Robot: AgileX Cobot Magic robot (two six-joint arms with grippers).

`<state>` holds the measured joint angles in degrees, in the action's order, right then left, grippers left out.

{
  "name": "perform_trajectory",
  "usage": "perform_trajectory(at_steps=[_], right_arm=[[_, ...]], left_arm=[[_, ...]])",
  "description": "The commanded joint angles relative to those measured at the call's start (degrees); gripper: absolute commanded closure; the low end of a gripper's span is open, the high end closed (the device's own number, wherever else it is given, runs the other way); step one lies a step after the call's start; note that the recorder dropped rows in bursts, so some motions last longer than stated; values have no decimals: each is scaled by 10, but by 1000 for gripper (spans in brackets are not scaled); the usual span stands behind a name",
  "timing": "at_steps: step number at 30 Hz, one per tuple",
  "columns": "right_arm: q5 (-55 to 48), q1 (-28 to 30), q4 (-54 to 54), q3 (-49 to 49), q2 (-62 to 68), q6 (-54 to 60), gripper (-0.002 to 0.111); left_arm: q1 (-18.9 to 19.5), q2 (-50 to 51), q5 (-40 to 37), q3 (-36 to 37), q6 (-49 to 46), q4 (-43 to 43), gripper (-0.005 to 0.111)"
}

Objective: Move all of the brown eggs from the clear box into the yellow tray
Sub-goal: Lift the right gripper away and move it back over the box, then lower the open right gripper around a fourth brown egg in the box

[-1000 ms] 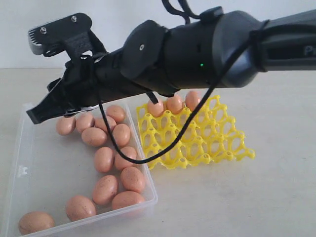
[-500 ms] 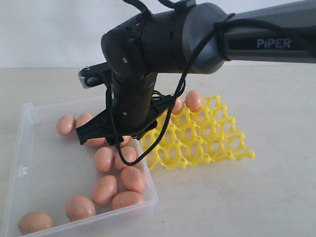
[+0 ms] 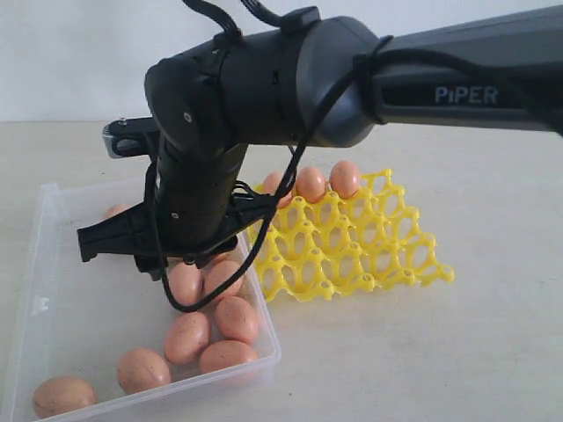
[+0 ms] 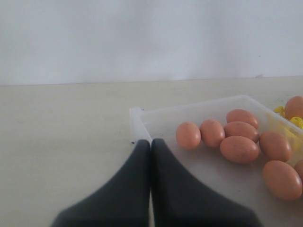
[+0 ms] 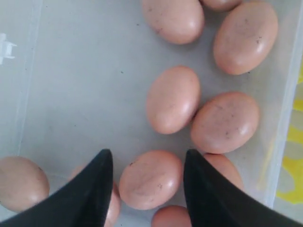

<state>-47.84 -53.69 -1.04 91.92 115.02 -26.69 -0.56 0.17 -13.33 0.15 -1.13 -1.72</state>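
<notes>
Since the brown eggs (image 5: 150, 178) look light, slick and easily cracked, the one between the spread right jaws in the clear box (image 3: 88, 308) wants a gentle pinch across its middle, the yellow tray (image 3: 369, 251) lying at the box's three o'clock, left jaws pressed together.

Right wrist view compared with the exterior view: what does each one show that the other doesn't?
Only the right wrist view shows the right gripper standing open, one brown egg framed between its fingers. Only the exterior view shows three eggs already seated in the yellow tray, and part of the black arm. Both show the clear box with loose brown eggs inside and some yellow tray beside it.
</notes>
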Motion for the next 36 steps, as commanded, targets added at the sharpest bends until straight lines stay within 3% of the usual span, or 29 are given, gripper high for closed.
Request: perform_trajectory(at_steps=[1,8,19,22,23,25,27,33,36], right_arm=[[-37,-1,-19,55,33,32,62],[-66,-1,-15,133,84,38,62],[-93,0,64,133,108,-16,62],[-79,0,64,133,113,-29,49],[-74,0,64,133,116,-39,36],[-55,0,64,133,116,-48,32],[-48,0,64,133,116,-53,32],[-26,-1,58,133,116,-60,62],[-10,-1,58,133,119,-73,55]], left_arm=[[-3,-2,1,-1,0,-3,111],[-3,-2,1,-1,0,-3,111],[-3,-2,1,-1,0,-3,111],[-3,-2,1,-1,0,-3,111],[-3,-2,1,-1,0,-3,111],[-3,-2,1,-1,0,-3,111],[-3,-2,1,-1,0,-3,111],[-3,-2,1,-1,0,-3,111],[-3,-2,1,-1,0,-3,111]])
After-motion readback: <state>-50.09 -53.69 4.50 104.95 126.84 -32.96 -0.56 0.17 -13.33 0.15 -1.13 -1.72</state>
